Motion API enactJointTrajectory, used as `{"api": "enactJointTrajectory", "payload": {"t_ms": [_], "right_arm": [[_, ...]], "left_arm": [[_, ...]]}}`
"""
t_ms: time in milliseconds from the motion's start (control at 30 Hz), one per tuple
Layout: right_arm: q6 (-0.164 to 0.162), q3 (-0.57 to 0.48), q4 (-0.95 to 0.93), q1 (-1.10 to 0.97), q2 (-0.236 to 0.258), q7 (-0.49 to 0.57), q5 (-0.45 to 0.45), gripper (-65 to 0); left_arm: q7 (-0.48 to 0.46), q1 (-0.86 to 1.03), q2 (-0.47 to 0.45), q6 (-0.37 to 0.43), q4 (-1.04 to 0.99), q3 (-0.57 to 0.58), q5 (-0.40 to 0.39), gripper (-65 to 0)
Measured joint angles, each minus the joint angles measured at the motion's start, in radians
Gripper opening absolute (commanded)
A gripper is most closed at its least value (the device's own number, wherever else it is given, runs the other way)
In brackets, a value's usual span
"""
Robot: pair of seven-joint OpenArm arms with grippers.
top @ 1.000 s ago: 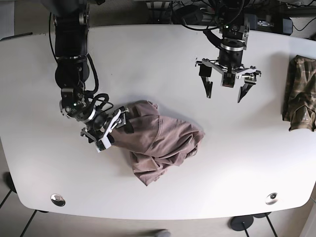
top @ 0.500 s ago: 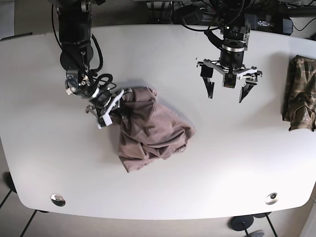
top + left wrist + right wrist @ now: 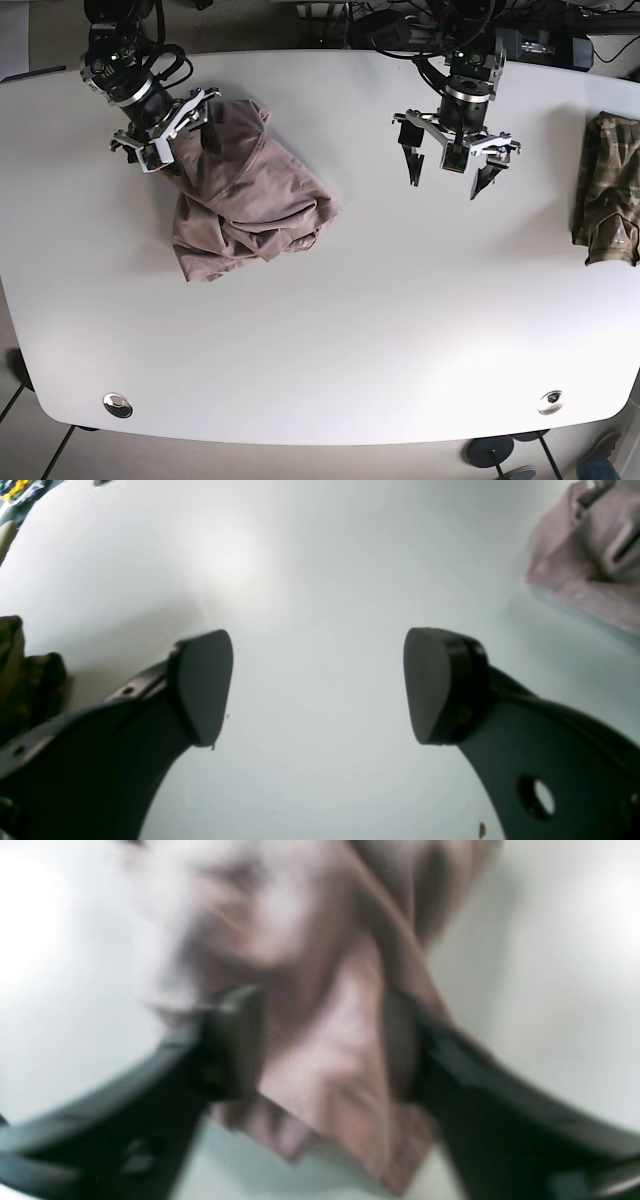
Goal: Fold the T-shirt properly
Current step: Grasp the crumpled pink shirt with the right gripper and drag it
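Note:
The mauve T-shirt (image 3: 250,190) lies crumpled on the white table (image 3: 330,330) at the far left. My right gripper (image 3: 185,140) is partly open at the shirt's far edge; the blurred right wrist view shows the cloth (image 3: 325,1040) between the fingers. My left gripper (image 3: 445,172) hangs open and empty over bare table to the shirt's right. In the left wrist view its fingers (image 3: 205,685) stand wide apart, and a corner of the shirt (image 3: 585,565) shows at top right.
A folded camouflage garment (image 3: 608,188) lies at the table's right edge and also shows in the left wrist view (image 3: 25,675). Two round metal fittings (image 3: 117,404) sit near the front corners. Cables and equipment run along the far edge.
My right gripper has dragged the shirt up and left toward the far left corner, the cloth trailing behind it. My left gripper has stayed nearly in place, still open.

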Motion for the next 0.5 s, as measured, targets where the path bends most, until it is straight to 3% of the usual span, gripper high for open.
{"api": "enactJointTrajectory", "payload": {"t_ms": [67, 267, 400, 500], "right_arm": [[0.006, -0.091, 0.013, 0.016, 0.013, 0.005, 0.000, -15.4], [-0.003, -0.400, -0.049, 0.192, 0.083, -0.006, -0.003, -19.3], [0.004, -0.565, -0.157, 0.333, 0.077, -0.058, 0.000, -21.6], [-0.004, -0.634, -0.249, 0.435, 0.074, -0.065, -0.003, -22.8]], "left_arm": [[0.001, 0.000, 0.002, 0.003, 0.000, -0.028, 0.000, -15.0], [-0.001, 0.000, -0.003, -0.003, 0.000, -0.101, -0.007, -15.0], [0.002, 0.001, -0.023, -0.001, 0.000, -0.224, -0.184, -15.0], [0.002, 0.006, -0.075, 0.003, -0.001, -0.262, -0.271, -15.0]]}}
